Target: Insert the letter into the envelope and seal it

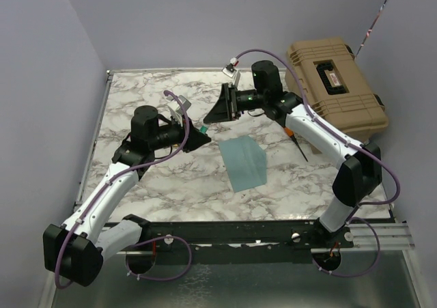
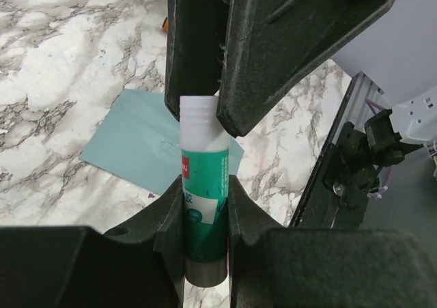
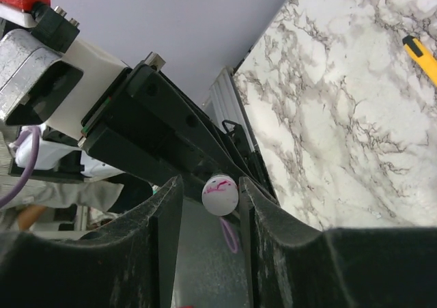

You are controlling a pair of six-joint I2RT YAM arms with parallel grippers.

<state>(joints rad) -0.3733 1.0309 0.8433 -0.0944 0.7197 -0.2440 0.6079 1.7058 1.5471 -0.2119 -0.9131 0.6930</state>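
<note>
Left pincer (image 2: pixel 203 188) pinching glue stick (image 2: pixel 202 141) near envelope (image 2: pixel 136 141), right pincer (image 3: pixel 212 184) grip unclear.

The envelope (image 1: pixel 242 163) lies flat on the marble table (image 1: pixel 181 185).

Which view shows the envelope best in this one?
Top external: the whole envelope lies flat with all its edges in sight, nothing covering it. Left wrist shows only part of it, cut by the glue stick in front. Right wrist does not show it.
</note>
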